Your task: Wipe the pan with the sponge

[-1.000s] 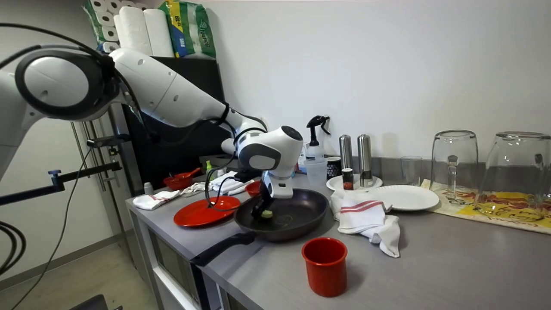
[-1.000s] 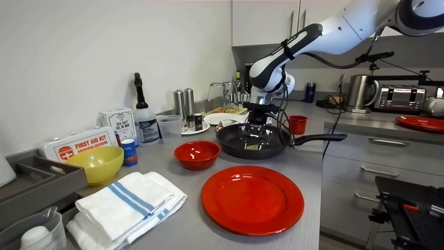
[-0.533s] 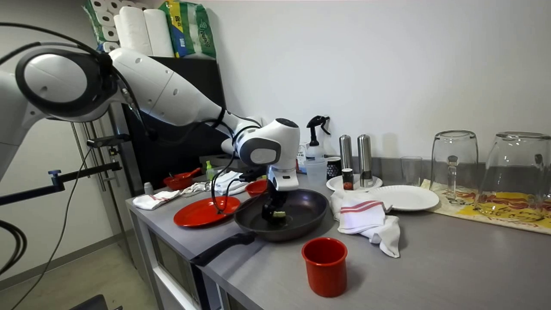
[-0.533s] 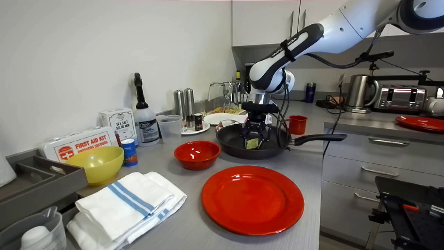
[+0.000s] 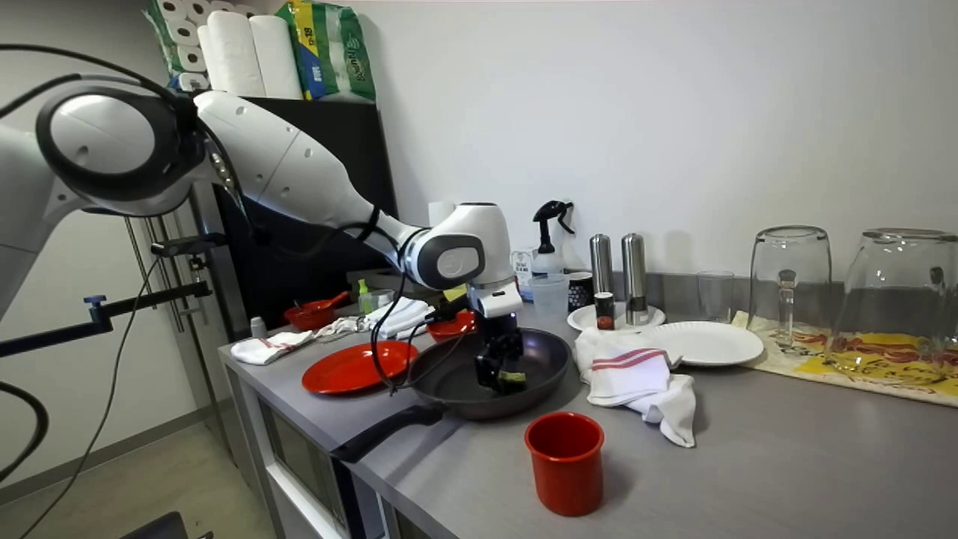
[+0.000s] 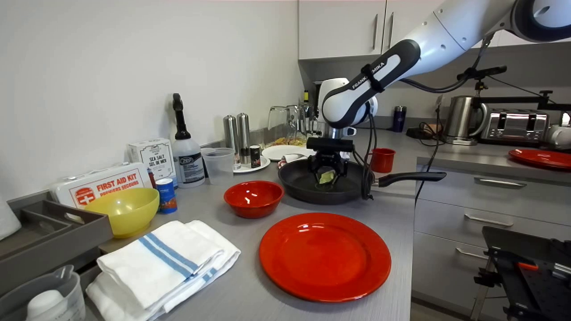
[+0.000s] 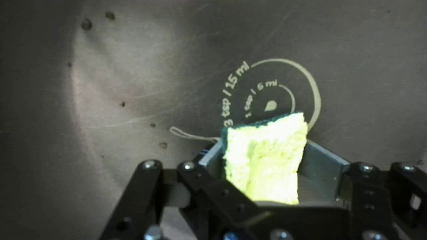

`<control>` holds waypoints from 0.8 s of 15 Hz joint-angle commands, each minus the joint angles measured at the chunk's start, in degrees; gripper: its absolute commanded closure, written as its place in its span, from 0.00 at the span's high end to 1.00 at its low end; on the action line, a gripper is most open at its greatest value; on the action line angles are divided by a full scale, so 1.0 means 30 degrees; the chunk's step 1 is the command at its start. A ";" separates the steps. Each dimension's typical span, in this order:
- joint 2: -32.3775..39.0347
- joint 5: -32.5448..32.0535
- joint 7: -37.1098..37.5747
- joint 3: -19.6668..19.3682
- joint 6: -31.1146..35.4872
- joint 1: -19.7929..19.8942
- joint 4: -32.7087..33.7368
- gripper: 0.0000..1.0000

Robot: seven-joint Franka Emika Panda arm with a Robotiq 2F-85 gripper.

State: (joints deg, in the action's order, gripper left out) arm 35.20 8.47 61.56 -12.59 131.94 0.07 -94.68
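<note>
In the wrist view the yellow sponge, with its dark green scrub side, stands between the fingers of my gripper, which is shut on it. Beneath lies the black pan, its floor printed with pale measuring rings and dotted with a few dark specks and scratches. In both exterior views the gripper points down inside the pan, low over its floor, with the sponge at its tips. Whether the sponge presses on the pan floor I cannot tell. The long pan handle juts past the counter edge.
A red mug and a white cloth with red stripes lie close to the pan. Around its other side are a red bowl and a red plate. Loose arm cables hang by the pan rim.
Gripper and sponge have swept across the pan floor, rightward in an exterior view, towards the side with the red mug. The wrist has twisted round. The pan stays where it was.
</note>
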 commanded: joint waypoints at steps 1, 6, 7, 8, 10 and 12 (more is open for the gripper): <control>0.0389 -0.2022 0.1936 -0.0778 0.0696 -0.0729 -0.0220 0.28; 0.0565 -0.3922 0.3609 -0.1124 0.0834 -0.1057 -0.0239 0.28; 0.0579 -0.4170 0.3821 -0.1127 0.0804 -0.1073 -0.0233 0.28; 0.0589 -0.4367 0.3993 -0.1110 0.0786 -0.1070 -0.0228 0.28; 0.0577 -0.4584 0.4149 -0.0996 0.0689 -0.1003 -0.0211 0.28; 0.0425 -0.4154 0.3595 -0.0504 0.0357 -0.0638 -0.0218 0.28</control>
State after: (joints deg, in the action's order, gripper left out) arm 36.42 -3.74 71.99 -14.98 133.00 -2.22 -94.72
